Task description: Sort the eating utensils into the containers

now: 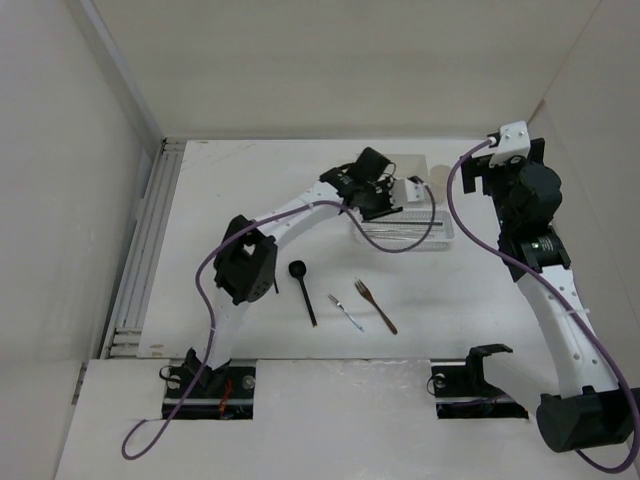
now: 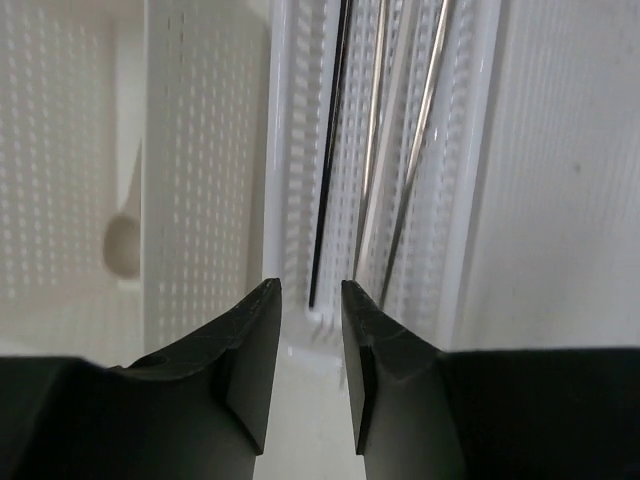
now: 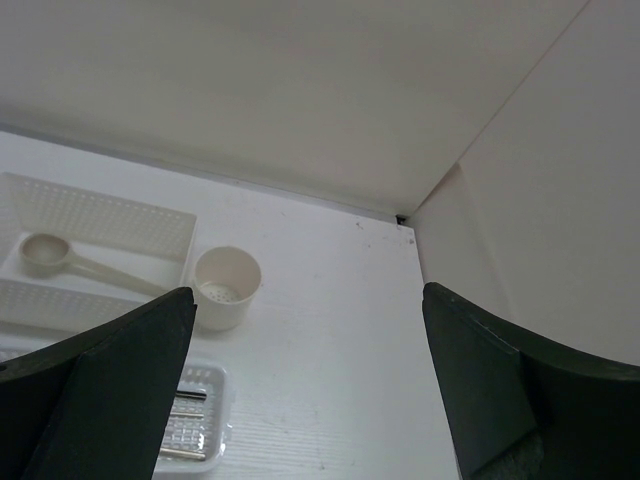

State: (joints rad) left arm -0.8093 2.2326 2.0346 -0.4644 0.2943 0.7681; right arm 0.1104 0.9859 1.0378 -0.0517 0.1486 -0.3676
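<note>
My left gripper (image 1: 398,194) hovers over the low mesh basket tray (image 1: 442,238); its jaws (image 2: 310,286) are slightly apart with nothing between them. Thin dark chopsticks (image 2: 329,150) lie lengthwise in the tray (image 2: 478,150), just ahead of the fingertips. A beige spoon (image 3: 60,258) lies in the rectangular box (image 3: 95,215). The small cream cup (image 3: 225,288) stands empty beside the box. A black spoon (image 1: 301,286), a small silver fork (image 1: 347,312) and a longer brown fork (image 1: 375,305) lie on the table. My right gripper (image 3: 308,300) is wide open and empty, raised at the far right.
White walls enclose the table on the left, back and right. A rail (image 1: 145,250) runs along the left edge. The right arm (image 1: 545,280) stands along the right side.
</note>
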